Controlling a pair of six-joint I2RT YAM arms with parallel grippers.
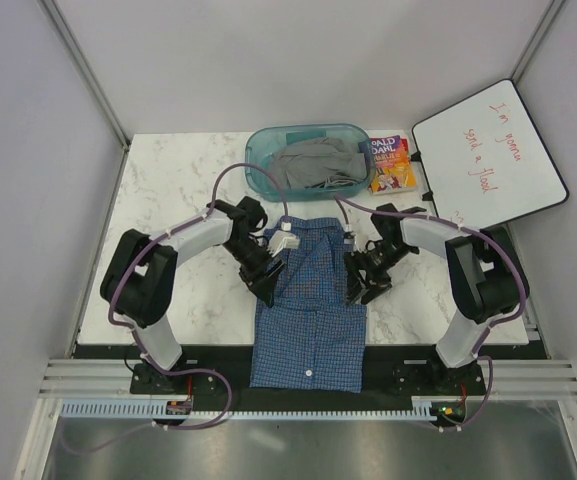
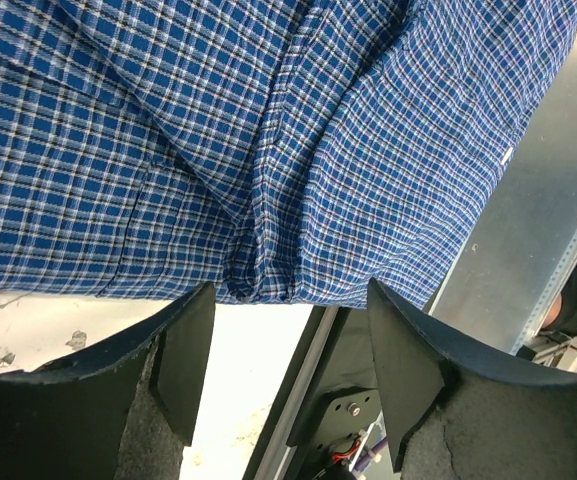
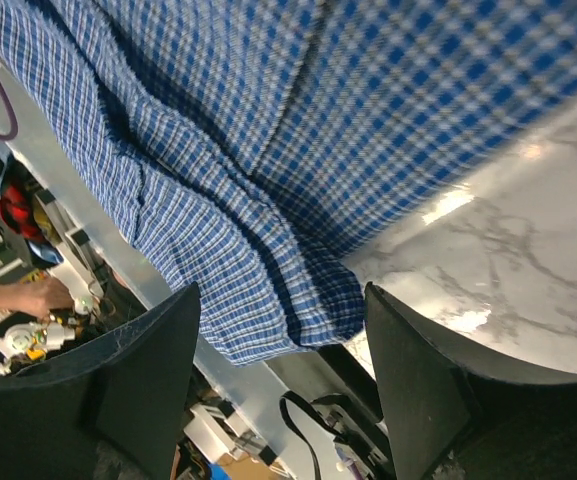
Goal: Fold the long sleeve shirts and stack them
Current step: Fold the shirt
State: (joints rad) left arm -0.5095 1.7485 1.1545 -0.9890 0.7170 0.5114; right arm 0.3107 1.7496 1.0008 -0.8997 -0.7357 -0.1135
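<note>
Both the left gripper (image 2: 288, 290) and right gripper (image 3: 283, 292) stand wide open over the shirt (image 1: 308, 320), gripping nothing.

Shirt at mid-table, a gripper on either side.
The shirt (image 1: 308, 310) lies flat at the middle of the table (image 1: 168, 200), its lower part hanging over the near edge. The left gripper (image 1: 268, 290) is at its left edge, the right gripper (image 1: 356, 290) at its right edge. Behind the shirt stands a bin (image 1: 258, 150) with a garment (image 1: 318, 165) in it. A book (image 1: 390, 163) lies just right of the bin, and a whiteboard (image 1: 488, 155) further right.
</note>
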